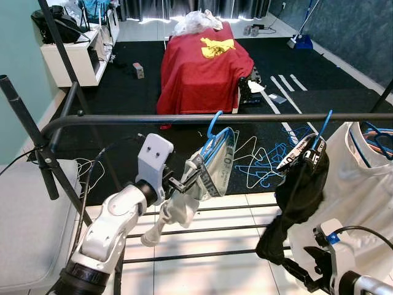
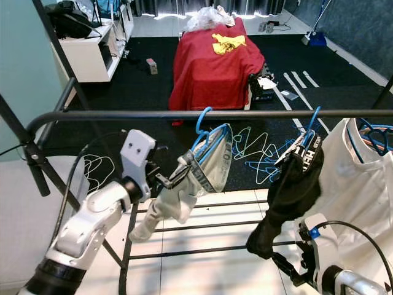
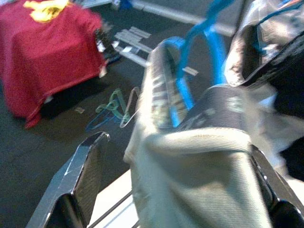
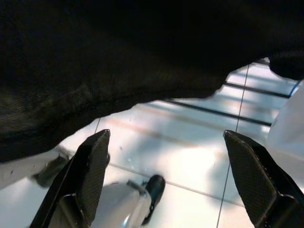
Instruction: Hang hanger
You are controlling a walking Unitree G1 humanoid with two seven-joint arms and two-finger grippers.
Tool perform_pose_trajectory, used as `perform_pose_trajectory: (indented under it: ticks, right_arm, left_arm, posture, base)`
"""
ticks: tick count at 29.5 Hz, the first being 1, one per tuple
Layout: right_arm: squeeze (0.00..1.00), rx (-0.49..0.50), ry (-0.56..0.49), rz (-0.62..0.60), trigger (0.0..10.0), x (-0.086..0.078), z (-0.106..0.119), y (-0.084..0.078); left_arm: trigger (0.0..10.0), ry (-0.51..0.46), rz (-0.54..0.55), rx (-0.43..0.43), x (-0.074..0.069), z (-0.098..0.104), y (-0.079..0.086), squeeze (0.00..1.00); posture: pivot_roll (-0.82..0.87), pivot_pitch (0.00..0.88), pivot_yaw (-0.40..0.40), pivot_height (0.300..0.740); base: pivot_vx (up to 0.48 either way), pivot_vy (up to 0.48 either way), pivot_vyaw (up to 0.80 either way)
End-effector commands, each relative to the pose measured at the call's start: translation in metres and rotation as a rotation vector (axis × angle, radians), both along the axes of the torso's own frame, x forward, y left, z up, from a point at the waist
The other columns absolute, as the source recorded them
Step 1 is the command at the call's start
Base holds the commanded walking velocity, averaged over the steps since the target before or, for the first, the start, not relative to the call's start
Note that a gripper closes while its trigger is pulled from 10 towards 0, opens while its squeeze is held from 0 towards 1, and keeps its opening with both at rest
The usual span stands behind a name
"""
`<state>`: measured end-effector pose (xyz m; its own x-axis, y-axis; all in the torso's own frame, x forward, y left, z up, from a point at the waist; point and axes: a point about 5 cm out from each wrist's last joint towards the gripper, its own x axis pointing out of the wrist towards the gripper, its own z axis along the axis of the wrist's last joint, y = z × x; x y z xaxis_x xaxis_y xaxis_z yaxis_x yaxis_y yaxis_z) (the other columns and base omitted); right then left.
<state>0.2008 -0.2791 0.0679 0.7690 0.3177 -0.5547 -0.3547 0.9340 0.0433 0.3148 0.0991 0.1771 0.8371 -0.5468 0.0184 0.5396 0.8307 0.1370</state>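
The left gripper is open around a pale garment draped over a blue hanger, just below it, whose hook sits over the black rail. The hanger seems light and stiff, the cloth soft and slippery; holding the hanger's shoulder looks safer. Below a dark garment, the right gripper is spread and holds nothing. Whether the hook fully seats is hard to tell.

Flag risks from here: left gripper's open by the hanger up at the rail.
1. The blue hanger hook sits at the rail but seating is unclear; withdrawing the left gripper could drop it.
2. The grey-green garment fills the fingers, so it may snag on withdrawal.
3. The black garment hangs close, over the open right gripper.
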Motion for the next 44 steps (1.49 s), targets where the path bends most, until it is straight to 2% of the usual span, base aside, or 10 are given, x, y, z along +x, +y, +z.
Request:
perform_pose_trajectory:
  ticks: [1, 2, 3, 7, 14, 25, 32, 38, 42, 44]
  right_arm:
    - [0.00, -0.003, 0.010, -0.009, 10.0, -0.003, -0.004, -0.001]
    - [0.00, -0.003, 0.010, -0.009, 10.0, -0.003, -0.004, -0.001]
    - [0.00, -0.004, 0.006, -0.011, 10.0, -0.002, -0.003, -0.001]
    - [0.00, -0.007, 0.000, -0.013, 10.0, -0.002, -0.001, -0.002]
    - [0.00, -0.008, -0.010, -0.012, 10.0, -0.001, 0.003, -0.002]
    - [0.00, 0.165, -0.122, 0.028, 10.0, -0.005, 0.029, -0.001]
    - [0.00, 0.401, -0.169, 0.184, 10.0, -0.037, 0.052, 0.002]
    - [0.00, 0.413, -0.156, 0.180, 10.0, -0.041, 0.051, 0.000]
    - [0.00, 0.396, -0.174, 0.153, 10.0, -0.035, 0.051, -0.001]
    - [0.00, 0.404, -0.209, 0.163, 10.0, -0.027, 0.057, 0.004]
  left_arm:
    - [10.0, 0.042, 0.045, 0.046, 0.003, -0.009, 0.002, 0.00]
    - [10.0, 0.042, 0.045, 0.046, 0.003, -0.009, 0.002, 0.00]
    - [0.0, 0.030, 0.073, 0.125, 0.005, -0.012, 0.006, 0.00]
    - [0.0, -0.011, 0.117, 0.248, 0.009, -0.011, 0.013, 0.00]
    - [0.0, -0.035, 0.151, 0.207, 0.013, 0.000, 0.018, 0.00]
    - [0.0, -0.109, 0.164, 0.244, 0.017, 0.029, 0.066, 0.00]
    - [0.0, -0.127, -0.134, 0.238, -0.017, 0.054, 0.117, 0.00]
    - [0.0, -0.118, -0.251, 0.237, -0.032, 0.058, 0.123, 0.00]
    - [0.0, -0.025, -0.379, 0.265, -0.052, 0.051, 0.130, 0.00]
    - [0.0, 0.105, -0.477, 0.302, -0.068, 0.034, 0.136, 0.00]
  posture:
    - [-0.06, 0.087, -0.025, 0.740]
    - [-0.06, 0.087, -0.025, 0.740]
    - [-0.06, 0.085, -0.026, 0.740]
    - [-0.06, 0.083, -0.026, 0.740]
    - [-0.06, 0.086, -0.029, 0.740]
    - [-0.06, 0.092, -0.031, 0.740]
    - [-0.07, 0.100, -0.039, 0.740]
    - [-0.07, 0.102, -0.038, 0.740]
    - [-0.07, 0.104, -0.038, 0.740]
    - [-0.07, 0.104, -0.041, 0.740]
  base:
    - [0.000, 0.000, 0.00]
    - [0.000, 0.000, 0.00]
    - [0.000, 0.000, 0.00]
    - [0.000, 0.000, 0.00]
    - [0.000, 0.000, 0.00]
    - [0.000, 0.000, 0.00]
    - [0.000, 0.000, 0.00]
    - [0.000, 0.000, 0.00]
    - [0.000, 0.000, 0.00]
    - [0.000, 0.000, 0.00]
